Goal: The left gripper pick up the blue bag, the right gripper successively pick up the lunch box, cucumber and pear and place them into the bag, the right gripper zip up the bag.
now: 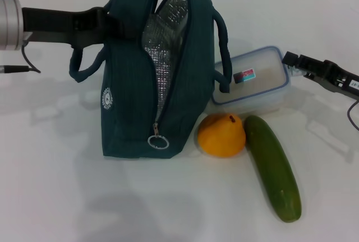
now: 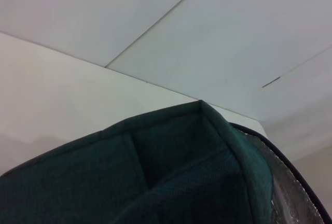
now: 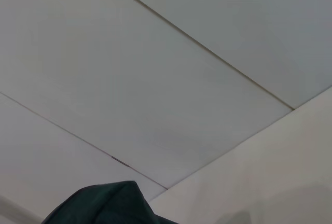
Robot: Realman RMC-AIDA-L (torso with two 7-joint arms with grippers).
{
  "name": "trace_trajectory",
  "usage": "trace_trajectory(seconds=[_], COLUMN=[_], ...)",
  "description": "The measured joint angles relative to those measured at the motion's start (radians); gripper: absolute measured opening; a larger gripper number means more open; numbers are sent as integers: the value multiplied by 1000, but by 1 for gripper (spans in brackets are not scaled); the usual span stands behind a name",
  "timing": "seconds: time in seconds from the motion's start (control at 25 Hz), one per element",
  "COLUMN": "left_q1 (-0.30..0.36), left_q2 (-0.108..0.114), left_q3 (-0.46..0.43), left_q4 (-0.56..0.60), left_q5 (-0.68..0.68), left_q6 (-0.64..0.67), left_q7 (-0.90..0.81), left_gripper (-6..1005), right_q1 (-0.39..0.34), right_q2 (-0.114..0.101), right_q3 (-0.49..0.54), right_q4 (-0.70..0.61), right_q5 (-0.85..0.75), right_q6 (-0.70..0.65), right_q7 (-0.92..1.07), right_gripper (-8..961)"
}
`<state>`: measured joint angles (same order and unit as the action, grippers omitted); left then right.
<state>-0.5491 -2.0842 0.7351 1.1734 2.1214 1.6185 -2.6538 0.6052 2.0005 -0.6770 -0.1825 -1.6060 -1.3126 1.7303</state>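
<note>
Two black claws flank a tall blue bag (image 1: pixel 143 74) standing upright on the white table (image 1: pixel 50 186). Bag is dark teal woven fabric, unzipped down the front, crinkly silver foil lining showing in the gap, metal ring pull (image 1: pixel 158 141) hanging low, small round white logo on its side, rolled tube handles. Left gripper (image 1: pixel 101 24) comes in level from the left, fingers closed on the bag's top edge. Right gripper (image 1: pixel 294 63) sits at the right end of the lunch box (image 1: pixel 252 79); cannot tell how far its fingers are apart. Lunch box is clear plastic, rounded corners, blue-rimmed lid, just behind the bag's right handle. Plump orange-yellow pear (image 1: pixel 221 135) lies in front, touching the smooth dark green cucumber (image 1: pixel 273 166) to its right.
</note>
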Motion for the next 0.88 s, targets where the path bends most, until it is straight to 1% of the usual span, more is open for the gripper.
trace_trajectory(seconds=[0.28, 0.36, 0.6, 0.88], left_q1=[0, 0, 2, 9], left_q2=[1, 1, 1, 1], left_q3=[1, 1, 1, 1], left_q4=[-1, -1, -2, -13], left_q5=[5, 6, 7, 3], left_q6=[-1, -2, -2, -2], left_q7=[2, 6, 16, 24], left_gripper=[38, 38, 38, 37], right_q1=[2, 2, -7, -31], right_q2=[4, 7, 11, 10], right_q3=[0, 0, 2, 2], right_q4=[1, 1, 0, 5], right_q5=[0, 3, 41, 104], right_q6=[5, 6, 7, -1], right_q7=[0, 0, -1, 12], right_gripper=[469, 279, 118, 94])
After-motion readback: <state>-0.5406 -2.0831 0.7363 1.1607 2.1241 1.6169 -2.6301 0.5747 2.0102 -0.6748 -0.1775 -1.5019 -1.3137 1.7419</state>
